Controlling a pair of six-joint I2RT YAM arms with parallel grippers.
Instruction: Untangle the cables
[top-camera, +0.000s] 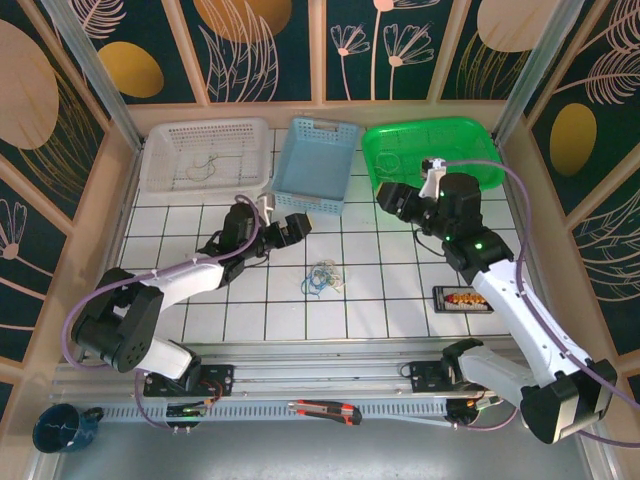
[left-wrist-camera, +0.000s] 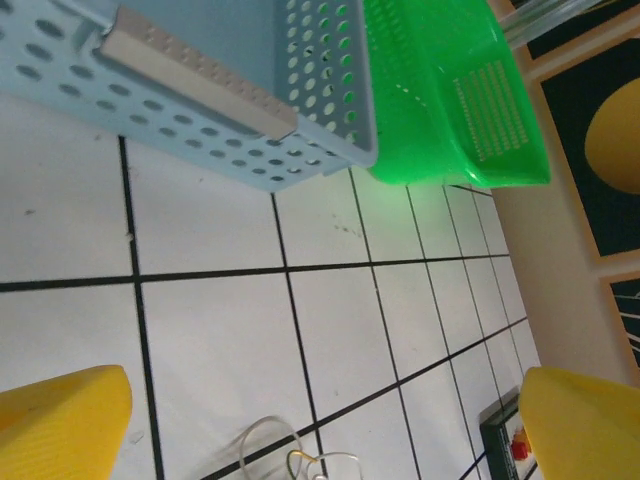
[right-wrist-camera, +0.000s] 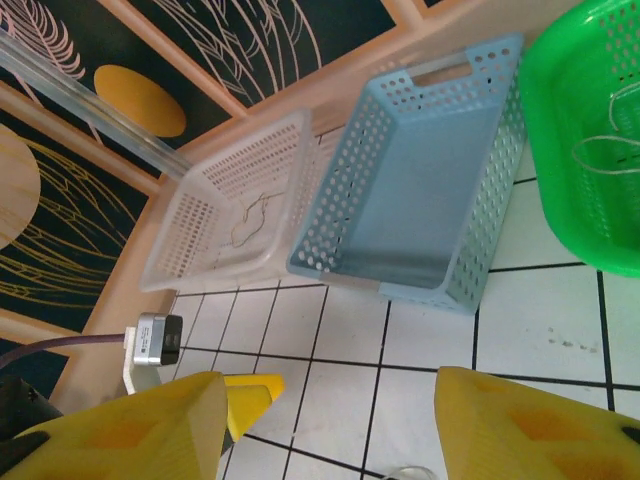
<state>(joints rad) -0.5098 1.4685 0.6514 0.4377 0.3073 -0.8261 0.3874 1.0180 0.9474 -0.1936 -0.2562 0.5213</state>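
The cables (top-camera: 323, 277) lie as a small blue, yellowish and pale tangle on the white tiles in mid-table. My left gripper (top-camera: 300, 222) hangs behind and left of them, open, with nothing between its yellow fingers (left-wrist-camera: 60, 420). A pale loop of the cables (left-wrist-camera: 300, 458) lies on the floor at the bottom of the left wrist view. My right gripper (top-camera: 388, 198) is behind and right of the tangle, near the green basket, open and empty (right-wrist-camera: 335, 430). One thin cable (right-wrist-camera: 245, 215) lies in the white basket, and a pale one (right-wrist-camera: 610, 150) in the green basket.
Three baskets line the back: white (top-camera: 165, 150), blue (top-camera: 315, 165) and green (top-camera: 475, 165). A dark phone-like item (top-camera: 462, 300) lies at the right. A cutter (top-camera: 325, 410) and a mug (top-camera: 62, 428) sit near the front rail.
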